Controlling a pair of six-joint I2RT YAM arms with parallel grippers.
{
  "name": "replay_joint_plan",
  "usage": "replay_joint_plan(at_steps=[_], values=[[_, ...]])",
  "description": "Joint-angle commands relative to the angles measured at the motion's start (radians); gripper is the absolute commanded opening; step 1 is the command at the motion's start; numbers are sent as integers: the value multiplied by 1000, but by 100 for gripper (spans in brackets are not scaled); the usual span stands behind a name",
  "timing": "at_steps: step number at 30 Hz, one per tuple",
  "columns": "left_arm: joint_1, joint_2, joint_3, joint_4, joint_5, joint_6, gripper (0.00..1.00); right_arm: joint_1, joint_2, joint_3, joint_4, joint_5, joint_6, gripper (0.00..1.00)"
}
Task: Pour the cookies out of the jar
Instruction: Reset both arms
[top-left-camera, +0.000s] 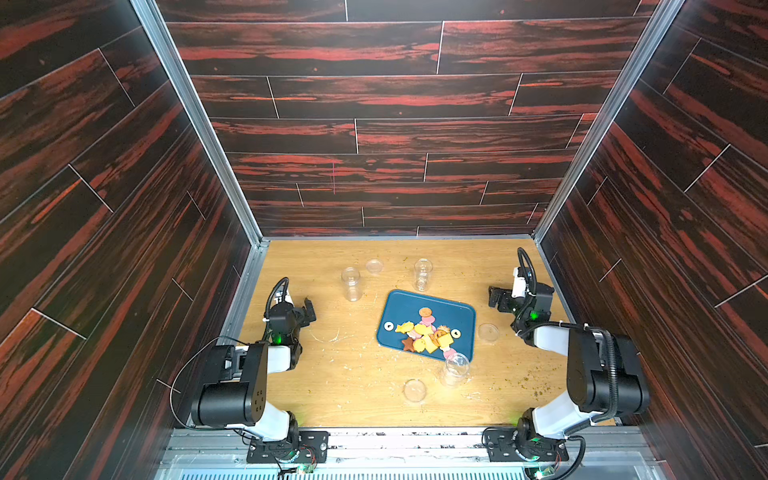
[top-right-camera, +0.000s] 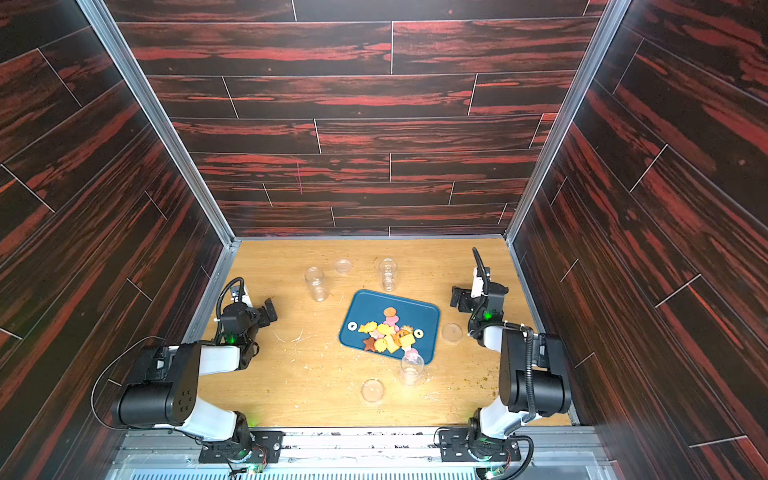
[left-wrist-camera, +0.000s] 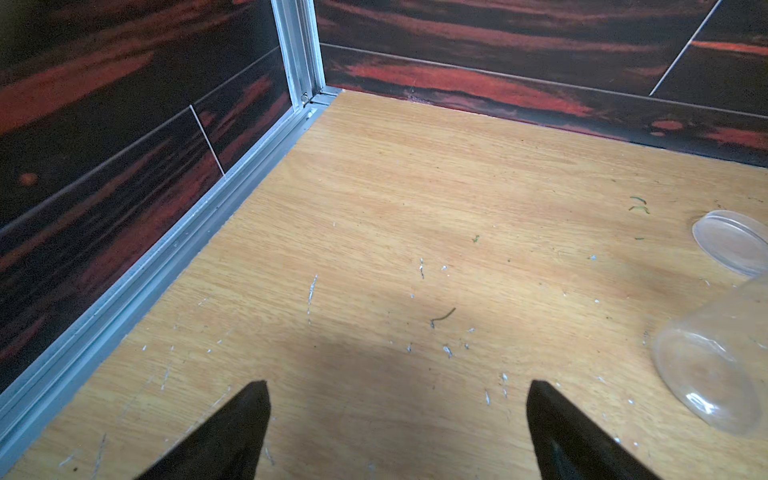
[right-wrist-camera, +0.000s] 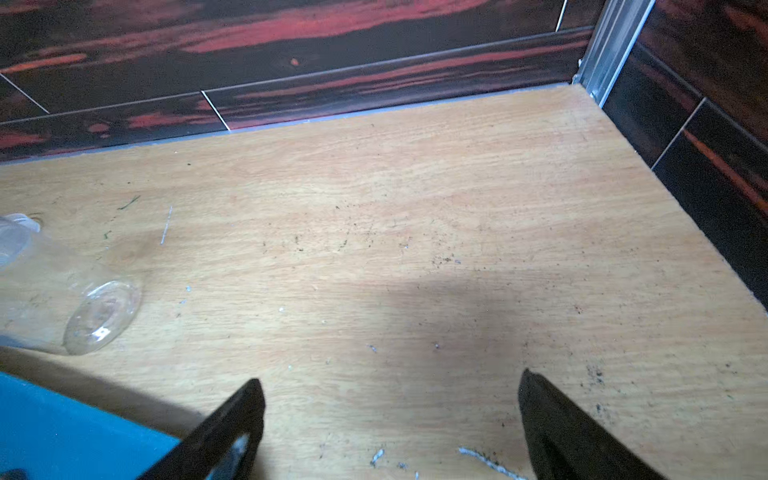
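Note:
The cookies (top-left-camera: 426, 334) (top-right-camera: 388, 334) lie in a heap on a blue tray (top-left-camera: 403, 305) (top-right-camera: 365, 305): pink discs, yellow squares, tan rounds, pale rings and a brown star. A clear jar (top-left-camera: 455, 369) (top-right-camera: 411, 368) stands upright at the tray's near right corner and looks empty. My left gripper (top-left-camera: 309, 309) (left-wrist-camera: 399, 395) hovers open over bare table, well left of the tray. My right gripper (top-left-camera: 494, 297) (right-wrist-camera: 390, 386) is open too, just right of the tray's far corner (right-wrist-camera: 62, 432). Neither holds anything.
Two more clear jars stand behind the tray, one at the back left (top-left-camera: 351, 283) (left-wrist-camera: 715, 365) and one at the back (top-left-camera: 423, 274) (right-wrist-camera: 70, 299). Clear lids lie at the back (top-left-camera: 374, 266) (left-wrist-camera: 731, 241), right of the tray (top-left-camera: 488, 332) and in front (top-left-camera: 414, 390). Crumbs dot the table.

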Motion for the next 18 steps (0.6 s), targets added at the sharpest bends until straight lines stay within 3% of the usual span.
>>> replay_joint_plan(at_steps=[1,18], values=[[5,-1,22,10,-11,-3,100,11,-17,-40,66,20,-30,98],[4,1,22,9,-13,-1,100,7,-69,-242,392,54,-6,99]])
